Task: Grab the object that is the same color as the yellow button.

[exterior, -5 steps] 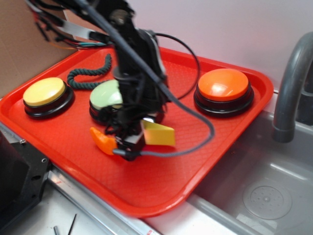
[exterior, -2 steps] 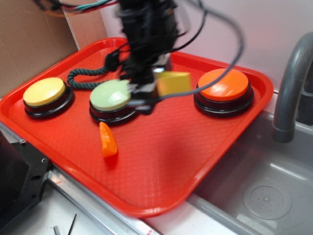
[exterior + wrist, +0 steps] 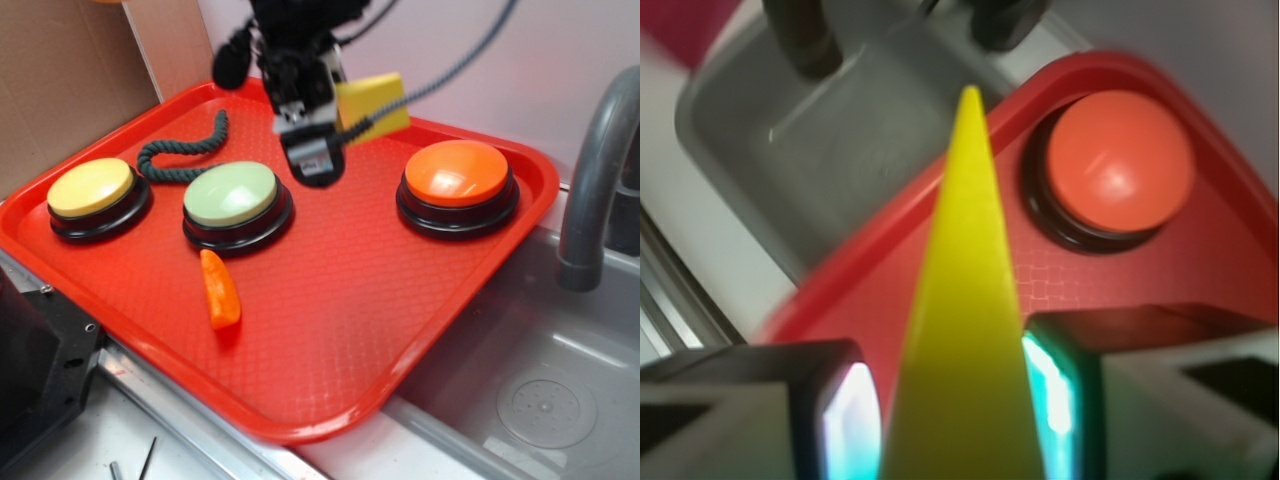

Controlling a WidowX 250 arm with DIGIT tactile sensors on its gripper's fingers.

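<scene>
Wedge (image 3: 372, 98) of bright yellow plastic hangs in the air above the far part of the red tray (image 3: 330, 330), clamped in the gripper (image 3: 340, 125) and clear of the tray floor. In the wrist view the wedge (image 3: 962, 330) shows as a tall, narrow yellow spike, thin tip pointing away from the camera, with a finger pad (image 3: 845, 415) pressed against it on one side and a second pad on the other, both pads glowing pale teal. The fingers are closed on the wedge, with no gap showing beside it.

Below and to one side of the wedge in the exterior view sits the orange button (image 3: 457, 175) on its black base, near the tray's far right corner; the wrist view shows the same button (image 3: 1118, 162) past the wedge tip. The pale green button (image 3: 232, 195) stands in the middle of the tray, just below the gripper in the picture. The yellow button (image 3: 92, 188) is at the left end, well apart from the wedge. A small curved orange piece (image 3: 220, 290) lies on the tray floor in front of the green button. A dark green twisted rope (image 3: 185, 150) lies behind the yellow and green buttons. A grey faucet (image 3: 595, 160) rises over the sink (image 3: 540, 400) to the right of the tray
</scene>
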